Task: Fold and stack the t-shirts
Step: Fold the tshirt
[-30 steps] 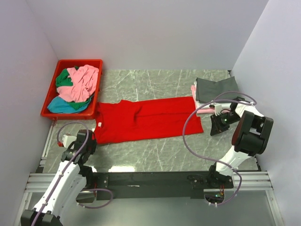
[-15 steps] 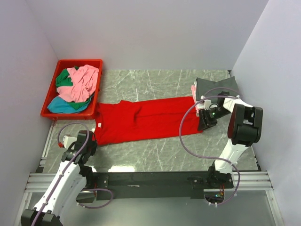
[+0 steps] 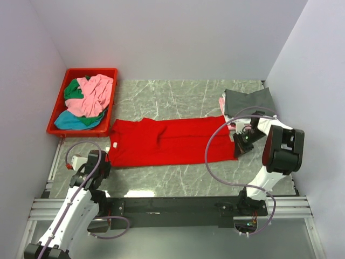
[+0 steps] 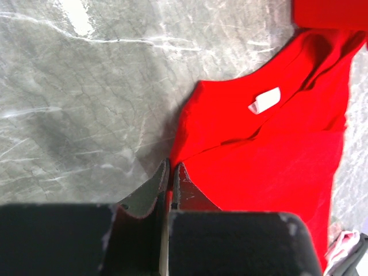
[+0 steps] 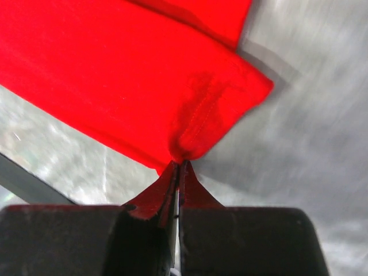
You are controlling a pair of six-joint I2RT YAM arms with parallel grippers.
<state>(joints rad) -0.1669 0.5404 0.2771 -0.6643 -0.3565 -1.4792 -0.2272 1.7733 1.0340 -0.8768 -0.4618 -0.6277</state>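
The large red t-shirt (image 3: 167, 141) across the middle is plain bright red with a small white label (image 4: 264, 100) at its neck, and the table (image 3: 178, 94) is grey marble pattern with pale veins. At far left the bin (image 3: 90, 70) is red too, with a plain pink tee (image 3: 94, 93), green tee (image 3: 73, 90) and teal tee (image 3: 67, 121) in it. At far right the dark grey tee (image 3: 248, 101) has a pink layer (image 3: 222, 101) beneath; the cables (image 3: 206, 154) are purple and the walls (image 3: 161, 38) pale lilac-white.
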